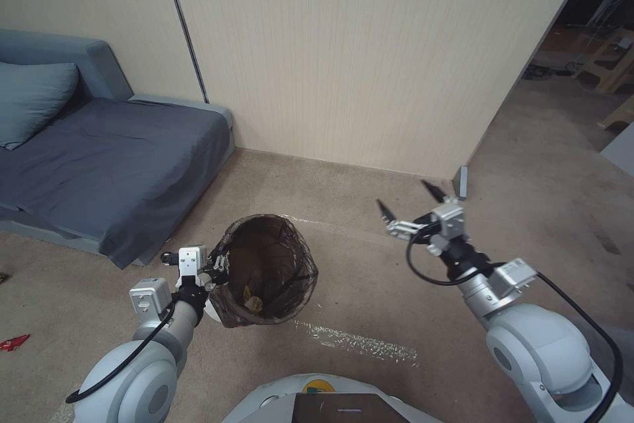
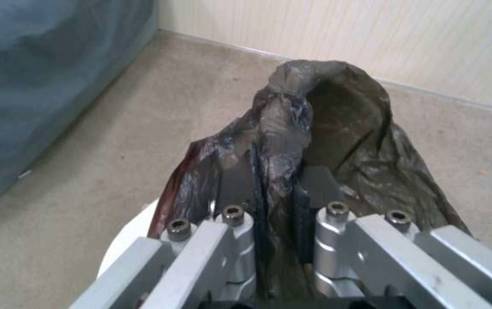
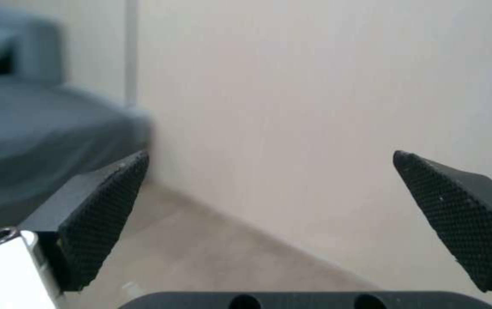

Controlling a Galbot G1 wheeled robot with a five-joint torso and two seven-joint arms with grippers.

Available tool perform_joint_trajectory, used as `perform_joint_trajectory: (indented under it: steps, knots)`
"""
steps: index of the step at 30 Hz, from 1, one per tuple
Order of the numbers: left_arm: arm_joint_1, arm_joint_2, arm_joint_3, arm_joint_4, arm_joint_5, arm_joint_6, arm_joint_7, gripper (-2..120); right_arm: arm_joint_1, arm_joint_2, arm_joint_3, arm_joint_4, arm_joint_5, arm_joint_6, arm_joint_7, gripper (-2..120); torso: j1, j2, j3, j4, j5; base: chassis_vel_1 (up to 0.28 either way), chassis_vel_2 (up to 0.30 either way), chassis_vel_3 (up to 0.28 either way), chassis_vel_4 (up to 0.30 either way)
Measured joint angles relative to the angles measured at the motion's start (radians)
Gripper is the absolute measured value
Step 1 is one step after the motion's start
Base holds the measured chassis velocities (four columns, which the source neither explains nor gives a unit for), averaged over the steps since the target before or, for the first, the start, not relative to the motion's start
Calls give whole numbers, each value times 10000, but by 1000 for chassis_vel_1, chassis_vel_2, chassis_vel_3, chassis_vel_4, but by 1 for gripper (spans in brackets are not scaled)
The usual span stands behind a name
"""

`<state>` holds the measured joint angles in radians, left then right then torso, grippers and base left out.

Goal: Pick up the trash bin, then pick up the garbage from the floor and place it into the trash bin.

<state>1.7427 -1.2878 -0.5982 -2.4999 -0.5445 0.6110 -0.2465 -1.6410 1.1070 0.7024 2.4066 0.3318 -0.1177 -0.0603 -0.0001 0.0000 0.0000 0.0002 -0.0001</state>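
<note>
Brown bag film is all my left gripper pinches on the trash bin; it could slip. My right gripper hangs released, fingers spread.

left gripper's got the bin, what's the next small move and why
Probably turn toward the red wrapper on the tan carpet. The left gripper is shut on the bag-lined white plastic trash bin, and the right gripper hangs open, empty.
</note>
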Motion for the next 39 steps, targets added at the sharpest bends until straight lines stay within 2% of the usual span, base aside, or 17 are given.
perform_joint_trajectory:
  steps: [2,3,6,7,9,10,17,27,39]
  knots:
    - [11,54,-117,0,10,-14,0,8,-475,1011,569,-54,-353,690,104,100,0,0,0,-5,1,0,0,0,0]
    - [11,54,-117,0,10,-14,0,8,-475,1011,569,-54,-353,690,104,100,0,0,0,-5,1,0,0,0,0]
    - [21,12,-141,0,10,-26,-12,8,-1102,1944,887,-174,-1006,1779,280,100,0,0,0,-3,0,0,0,0,0]
    - [21,12,-141,0,10,-26,-12,8,-1102,1944,887,-174,-1006,1779,280,100,0,0,0,-3,0,0,0,0,0]
    - [19,-134,-103,0,38,-16,-29,8,-1485,2494,966,-230,-1402,2363,313,100,0,0,0,-1,-1,0,0,0,0]
    - [19,-134,-103,0,38,-16,-29,8,-1485,2494,966,-230,-1402,2363,313,100,0,0,0,-1,-1,0,0,0,0]
    - [89,-289,-154,0,159,42,-63,8,-2629,3819,1013,-283,-2332,3914,370,100,0,0,0,-3,-2,0,0,0,0]
    - [75,-332,-41,0,179,84,-76,8,-3176,4486,900,-323,-2671,4639,590,100,0,0,0,-3,0,0,0,0,0]
    - [15,-375,37,0,329,173,-8,8,-3299,4495,661,-248,-2747,4676,893,100,0,0,0,-2,1,0,0,0,0]
